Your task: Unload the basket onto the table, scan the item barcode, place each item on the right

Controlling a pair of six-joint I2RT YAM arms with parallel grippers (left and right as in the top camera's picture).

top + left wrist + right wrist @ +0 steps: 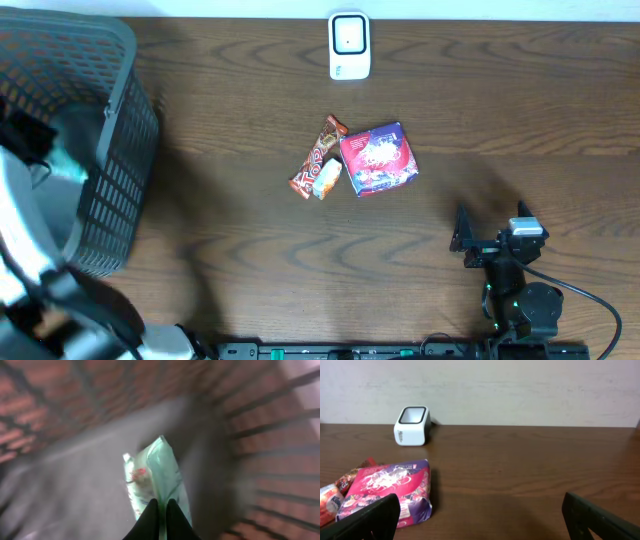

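I see worktop [250, 240] as dark wood grain, smooth, low sheen; basket [120, 170] grey plastic mesh, matt; scanner [349, 46] white glossy plastic; pale-green packet [162, 467] in my left pincer [161, 505] & purple pouch: shiny film.

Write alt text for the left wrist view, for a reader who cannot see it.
The left gripper, shut, pinches the edge of a pale green packet with a small red mark. Blurred dark basket bars surround it, with reddish-brown showing through the gaps.

Soft even light; motion blur smears basket [280, 435].
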